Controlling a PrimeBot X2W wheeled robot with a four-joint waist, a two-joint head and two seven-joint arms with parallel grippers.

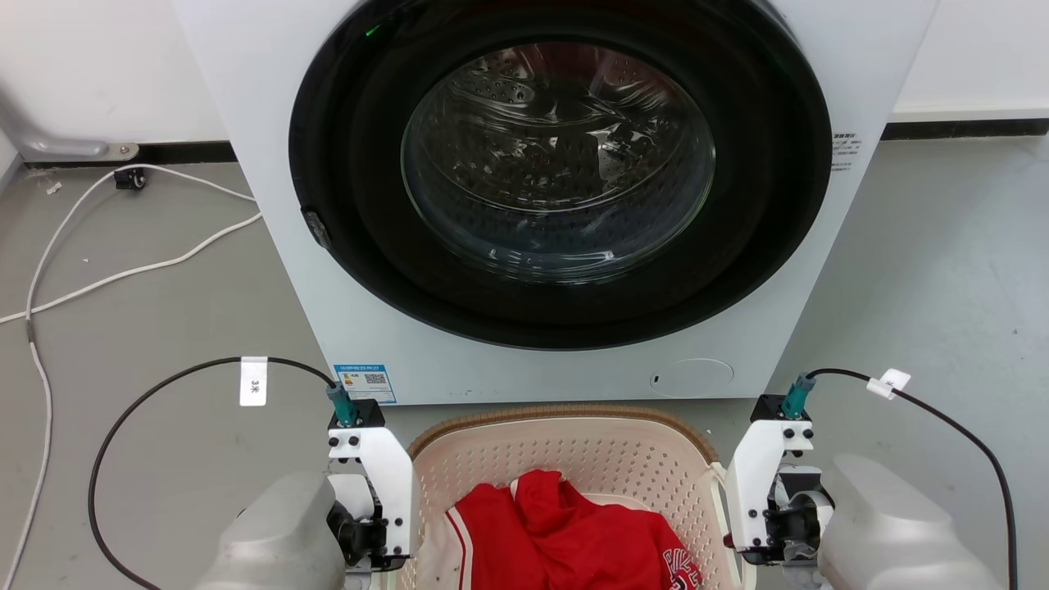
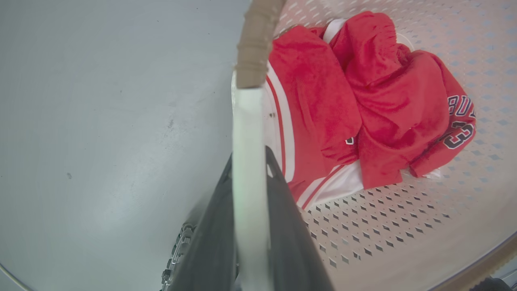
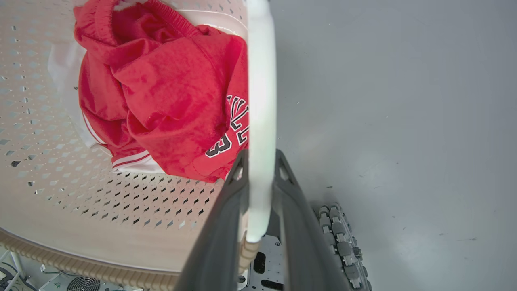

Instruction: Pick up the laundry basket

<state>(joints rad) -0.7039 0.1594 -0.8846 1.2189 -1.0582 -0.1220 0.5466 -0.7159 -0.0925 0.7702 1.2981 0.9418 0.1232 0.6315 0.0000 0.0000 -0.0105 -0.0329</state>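
Floor | head: washing machine | left hand, right hand gripping laundry basket

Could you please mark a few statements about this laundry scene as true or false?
1. The laundry basket holds a red garment. True.
2. The left gripper hangs open, clear of the basket. False: its fingers are closed on the basket's white left handle.
3. The right gripper clamps the white right handle. True.
4. The basket sits inside the washing machine. False: it is outside, in front of the machine.
5. A white cable lies on the floor at the robot's left. True.
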